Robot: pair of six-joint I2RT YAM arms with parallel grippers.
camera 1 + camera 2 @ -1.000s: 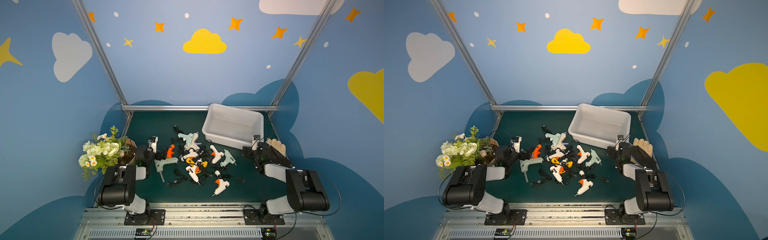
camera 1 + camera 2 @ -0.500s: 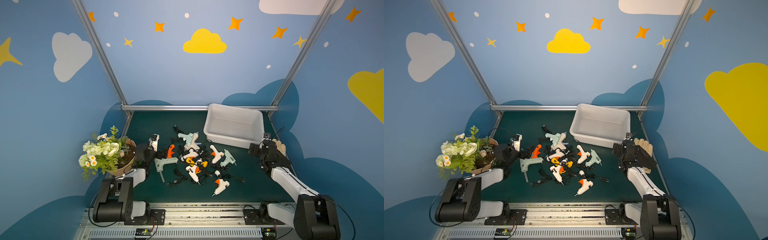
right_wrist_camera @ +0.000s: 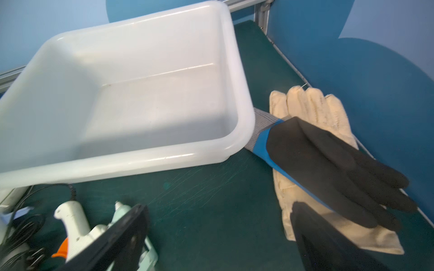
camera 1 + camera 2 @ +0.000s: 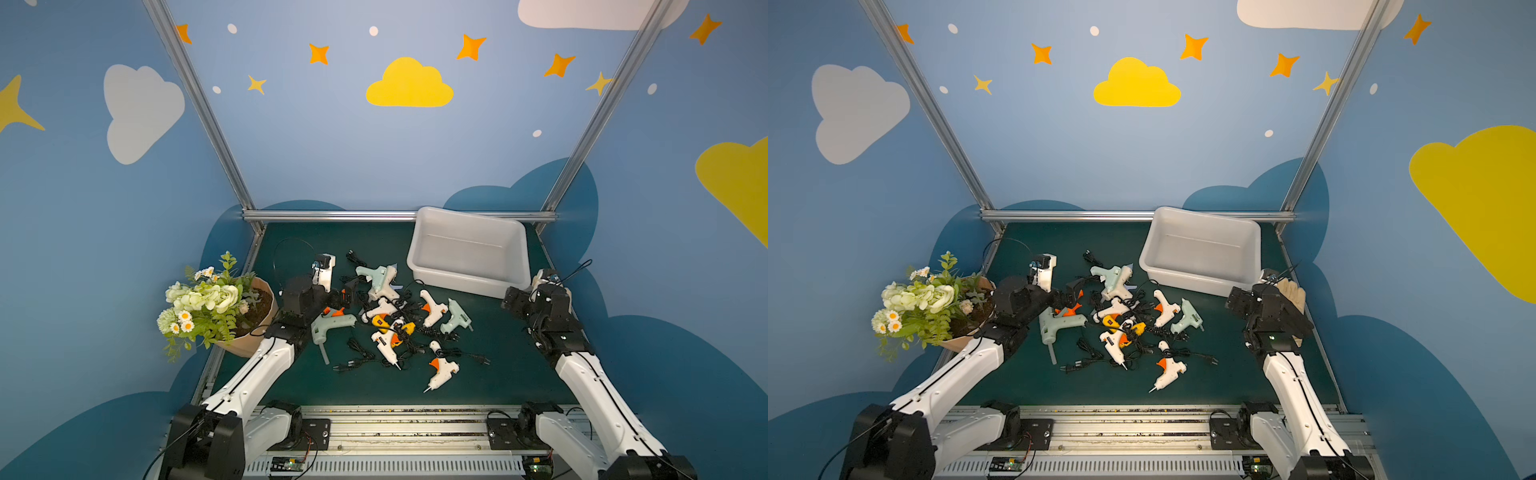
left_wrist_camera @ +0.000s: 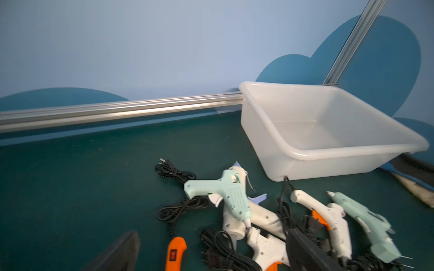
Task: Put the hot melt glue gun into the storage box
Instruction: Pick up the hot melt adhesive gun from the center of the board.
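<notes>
**Containers.** The storage box [image 4: 455,279] is found at the far right of the green table mat [image 4: 291,382], set askew to the rear rail. It is seen to be empty in both top views [image 4: 1187,279] and in both wrist views [image 5: 328,166] [image 3: 117,169]. A paper-wrapped flower pot [image 4: 249,347] stands at the mat's left edge, filled with soil and white and green flowers.

**Position.** No glue gun has been placed in the box. The glue guns are heaped mid-table among black cords [image 4: 361,361], just in front and to the left of the box.
- The left gripper [image 4: 338,297] is held at the heap's left edge, jaws spread wide, nothing grasped. In the left wrist view an orange gun handle [image 5: 175,252] is seen between its fingers [image 5: 117,253]; contact cannot be determined.
- The right gripper [image 4: 514,300] is held just off the box's near right corner, jaws likewise wide apart and empty, above bare mat. The heap lies to its left.

**Appearance.** The guns are pistol-shaped.
- Several are white with orange triggers [image 4: 432,309], some mint green, one yellow [image 4: 406,329].
- A mint gun [image 5: 225,190] rests across a white one near the box.
- The largest mint gun [image 4: 332,325] lies just beside the left gripper.
- One white gun [image 4: 442,369] lies apart at the near side.

**Other items.** A black-and-blue glove [image 3: 328,164] is laid over a cream glove [image 3: 312,110] beside the box.
</notes>
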